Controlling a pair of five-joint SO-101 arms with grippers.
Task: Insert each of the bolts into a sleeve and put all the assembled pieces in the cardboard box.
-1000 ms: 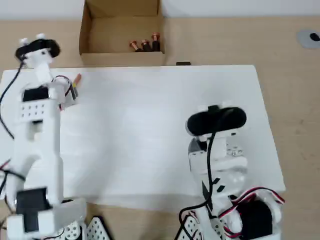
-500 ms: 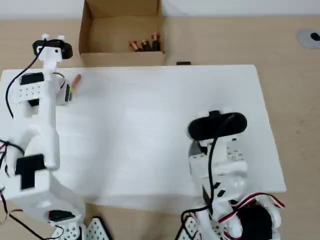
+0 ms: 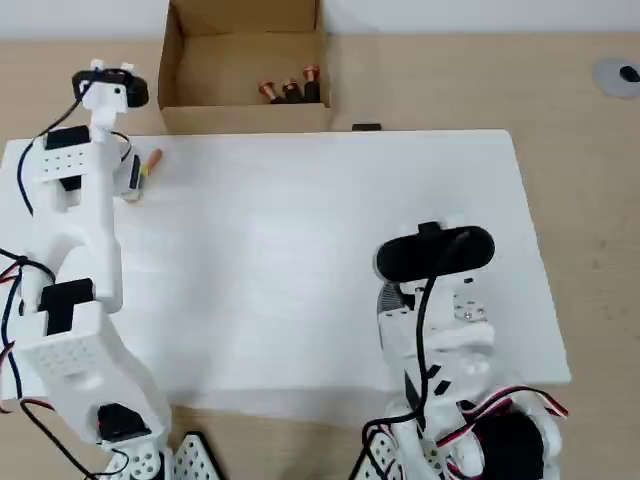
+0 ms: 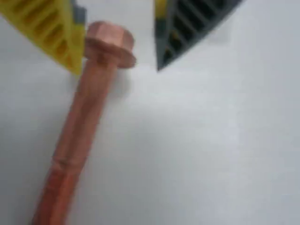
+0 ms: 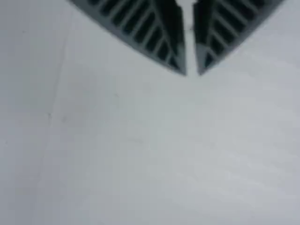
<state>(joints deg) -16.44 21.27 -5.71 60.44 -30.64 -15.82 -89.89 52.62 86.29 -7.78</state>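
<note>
Left gripper (image 4: 118, 69): jaws wide, yellow finger (image 4: 51, 33) and black finger (image 4: 187, 28) straddling the hexagonal head of a copper bolt (image 4: 89, 117), not clamped; the head is at the yellow finger, with a clear gap to the black. Bolt: flat on the white mat (image 3: 330, 250), long axis running out past the fingertips toward the near corner of the cardboard box (image 3: 245, 118), which holds three copper pieces (image 3: 290, 90); whether it carries a sleeve cannot be told. Right gripper (image 5: 190, 70): jaws all but together, empty, over the mat, well apart from the bolt; left arm far nearer
</note>
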